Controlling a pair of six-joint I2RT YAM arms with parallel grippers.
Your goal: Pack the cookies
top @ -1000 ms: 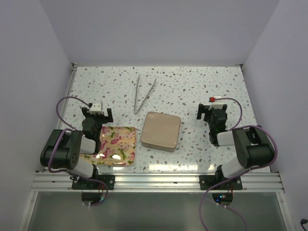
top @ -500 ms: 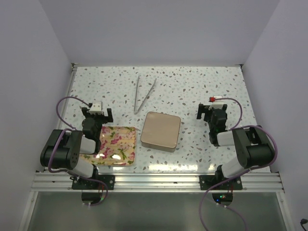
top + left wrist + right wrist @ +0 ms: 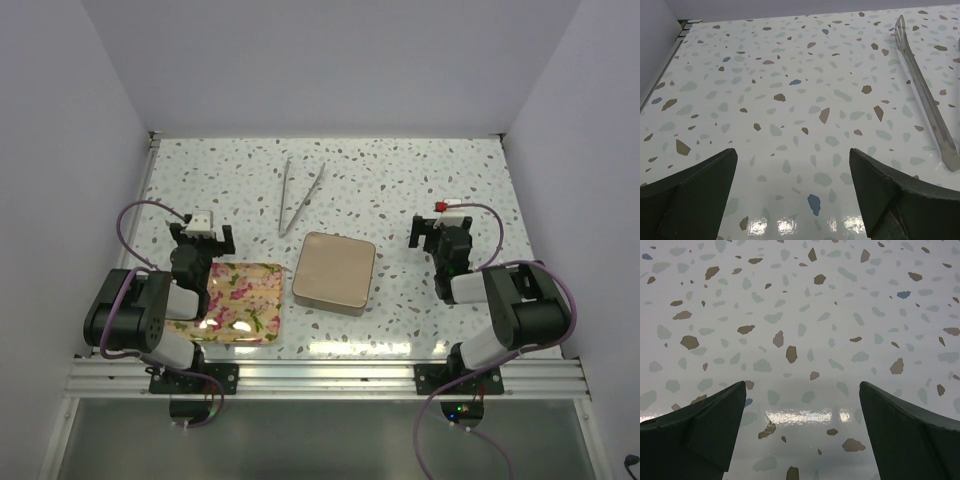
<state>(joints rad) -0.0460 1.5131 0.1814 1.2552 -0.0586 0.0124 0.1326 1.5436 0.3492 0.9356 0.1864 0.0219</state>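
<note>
Speckled terrazzo table [image 3: 420,170]: beige square box [image 3: 335,272] centre, metal tongs [image 3: 300,195] twelve o'clock, floral tray [image 3: 248,300] nine o'clock; left claw [image 3: 792,165], right claw [image 3: 802,395] both spread.

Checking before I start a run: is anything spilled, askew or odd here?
Nothing spilled or damaged. The tongs, tan box and floral tray lie flat. Oddly, no cookies show in any view.

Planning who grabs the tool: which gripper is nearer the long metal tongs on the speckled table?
Left. The left gripper sits just left of the joined end of the long metal tongs; the right gripper is farther off to their right.
</note>
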